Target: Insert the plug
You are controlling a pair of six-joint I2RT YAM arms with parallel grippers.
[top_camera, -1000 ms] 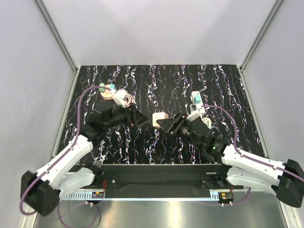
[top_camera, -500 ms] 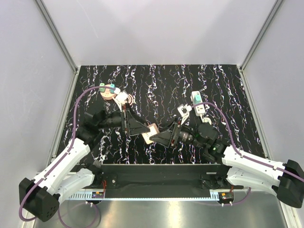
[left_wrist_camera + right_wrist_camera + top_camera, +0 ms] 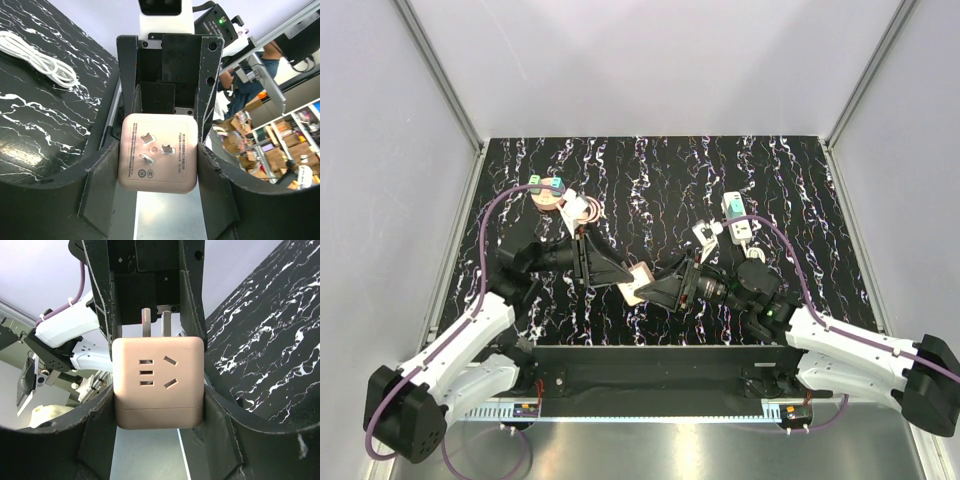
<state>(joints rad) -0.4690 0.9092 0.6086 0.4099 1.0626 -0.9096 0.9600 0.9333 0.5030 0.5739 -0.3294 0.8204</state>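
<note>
The plug (image 3: 638, 281) is a peach-tan cube held off the table near its front middle, between both grippers. My left gripper (image 3: 629, 277) reaches it from the left and my right gripper (image 3: 648, 287) from the right. In the left wrist view the plug's pronged face (image 3: 157, 152) sits between my left gripper's (image 3: 159, 172) fingers, touching both. In the right wrist view its socket face (image 3: 159, 382) sits between my right gripper's (image 3: 159, 407) fingers, touching both, with the prongs (image 3: 155, 324) pointing away. A white power strip (image 3: 734, 218) with a green patch lies at the right.
A flat round tan disc (image 3: 548, 193) with green clips and a coiled cable (image 3: 583, 210) lie at the back left; the strip's white cable shows in the left wrist view (image 3: 42, 62). A small white piece (image 3: 705, 232) lies beside the strip. Grey walls enclose the black marbled table (image 3: 650, 170).
The right gripper carried the plug from the table's middle toward the front left and higher. The left gripper swung in and closed on it. Little has moved in the last half second.
</note>
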